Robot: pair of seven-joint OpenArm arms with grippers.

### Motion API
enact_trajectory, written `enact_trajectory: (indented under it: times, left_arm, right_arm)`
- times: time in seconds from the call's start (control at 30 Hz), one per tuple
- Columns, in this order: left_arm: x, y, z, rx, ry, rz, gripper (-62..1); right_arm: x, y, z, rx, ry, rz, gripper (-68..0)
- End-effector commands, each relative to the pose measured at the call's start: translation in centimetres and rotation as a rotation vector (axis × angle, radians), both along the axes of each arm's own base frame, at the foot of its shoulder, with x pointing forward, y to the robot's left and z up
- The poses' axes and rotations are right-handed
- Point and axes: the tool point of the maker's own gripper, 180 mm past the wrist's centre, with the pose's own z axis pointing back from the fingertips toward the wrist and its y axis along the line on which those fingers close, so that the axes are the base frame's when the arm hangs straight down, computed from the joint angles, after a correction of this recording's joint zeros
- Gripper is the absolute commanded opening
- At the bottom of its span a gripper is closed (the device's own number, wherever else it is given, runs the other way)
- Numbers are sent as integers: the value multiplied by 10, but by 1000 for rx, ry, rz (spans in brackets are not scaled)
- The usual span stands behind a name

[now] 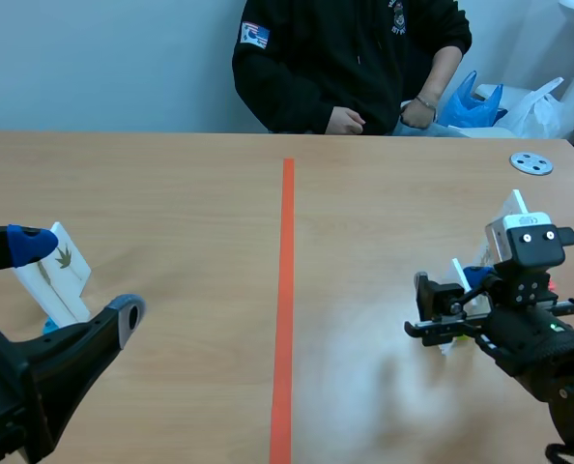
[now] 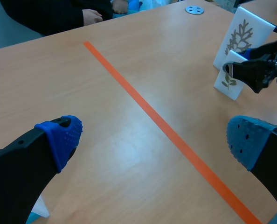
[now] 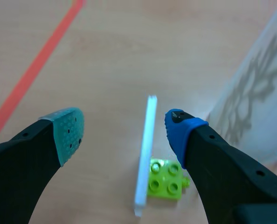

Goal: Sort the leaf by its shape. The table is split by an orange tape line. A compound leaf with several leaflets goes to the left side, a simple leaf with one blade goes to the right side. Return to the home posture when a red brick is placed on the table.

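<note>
Mid-sort: right hand [image 3: 123,129] wide, straddling the small leaf card [image 3: 145,158] on its green brick [image 3: 165,179], right of the tape line [image 1: 287,290], not yet gripped; left hand [image 2: 155,137] wide beside a second card [image 1: 65,275] on the left side

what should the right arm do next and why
Probably close the right gripper on the white card: its fingers are open, and the card, standing edge-on on a green brick, sits between them.
</note>
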Motion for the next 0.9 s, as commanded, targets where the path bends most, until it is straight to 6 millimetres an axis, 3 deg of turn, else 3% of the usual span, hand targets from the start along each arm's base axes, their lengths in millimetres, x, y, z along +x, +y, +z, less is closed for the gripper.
enact_trajectory:
  times: [0.0, 0.23, 0.43, 0.6, 0.73, 0.87]
  left_arm:
    - [2, -4, 9, -21, -26, -2, 14]
    - [2, -4, 9, -21, -26, -2, 14]
    - [2, -4, 9, -21, -26, -1, 14]
    - [2, -4, 9, -21, -26, -2, 14]
    - [2, -4, 9, -21, -26, -2, 14]
    - [2, -4, 9, -21, -26, -2, 14]
  right_arm:
    - [13, 3, 29, -6, -83, 10, -306]
    - [11, 15, 80, -45, -189, 42, -300]
    - [-10, 14, 112, -117, -186, 57, -259]
    - [-37, 4, 118, -191, -114, 64, -145]
    - [-59, 3, 119, -200, -60, 109, 0]
    - [-81, 13, 114, -168, 1, 213, 4]
